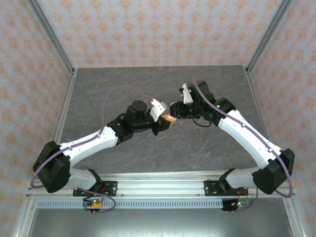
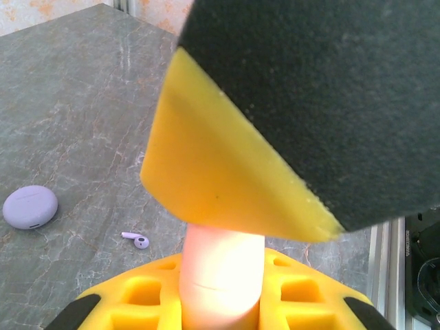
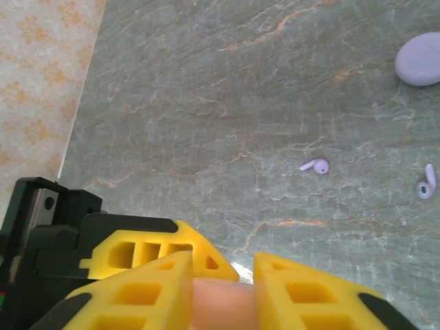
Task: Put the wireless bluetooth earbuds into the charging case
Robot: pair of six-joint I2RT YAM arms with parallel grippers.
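1 pink case, in right end effector

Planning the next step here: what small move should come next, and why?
Probably the right gripper should pry the salmon-pink case open a little while the left gripper holds firm. Both are clamped on it above the table, and its seam looks closed, so nothing can go in yet.

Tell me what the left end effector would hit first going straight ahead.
Probably a yellow-and-black finger of the right end effector, right in front of it above the pink object; depth is unclear.
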